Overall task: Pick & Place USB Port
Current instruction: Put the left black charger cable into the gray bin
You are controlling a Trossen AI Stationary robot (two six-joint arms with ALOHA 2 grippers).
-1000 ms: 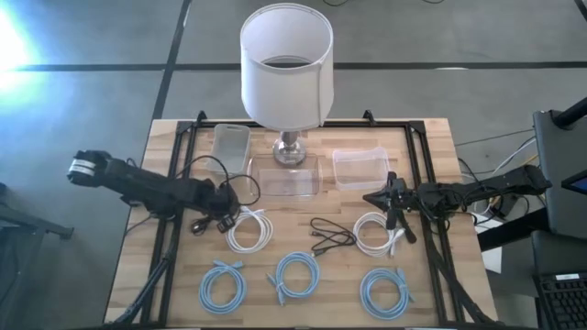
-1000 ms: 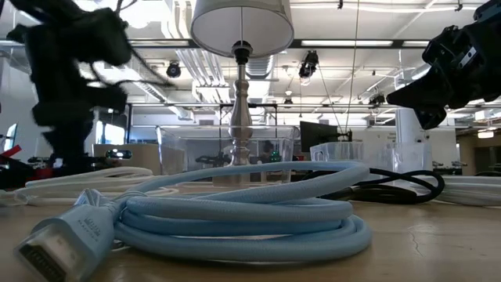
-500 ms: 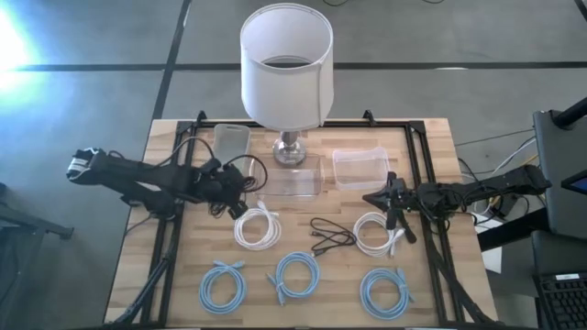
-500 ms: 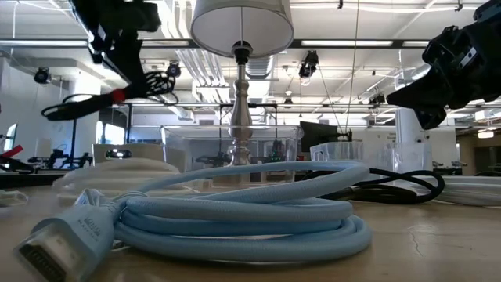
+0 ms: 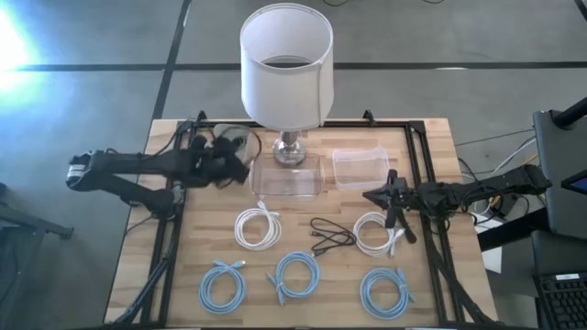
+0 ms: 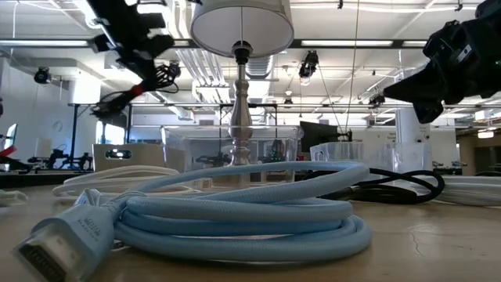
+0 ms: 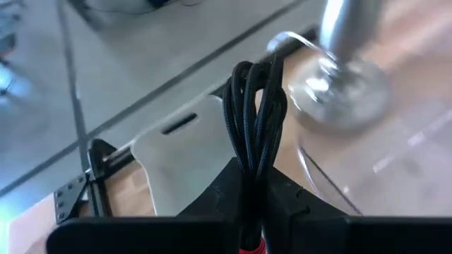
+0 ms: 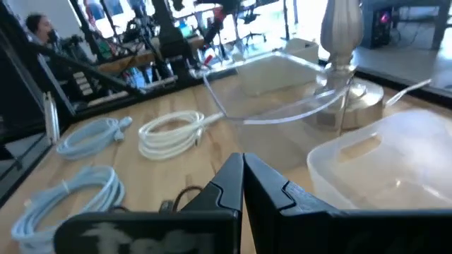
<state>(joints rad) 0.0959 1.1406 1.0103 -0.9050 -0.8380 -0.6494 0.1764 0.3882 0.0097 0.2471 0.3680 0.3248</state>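
the left gripper (image 5: 223,161) hangs above the table's far left part, its fingers pinched on a bundled black usb cable (image 7: 253,106) that it carries in the air; in the left wrist view the coil stands up between the fingers. just beyond it lies a frosted tray (image 5: 231,139), and beside it toward the middle are the lamp (image 5: 286,66) and a clear box (image 5: 289,176) at the lamp's foot. a second clear container (image 5: 359,168) sits past the lamp. the right gripper (image 5: 389,202) waits over the right side, fingers pressed together on nothing, just above a white cable coil (image 5: 376,233). on the table (image 5: 431,137) lie two white coils, the other (image 5: 257,227) nearer the left gripper, three pale blue coils (image 5: 296,275) in the near row, and one loose black cable (image 5: 331,235) between the white ones. bare wood shows under the left gripper, toward the left edge.
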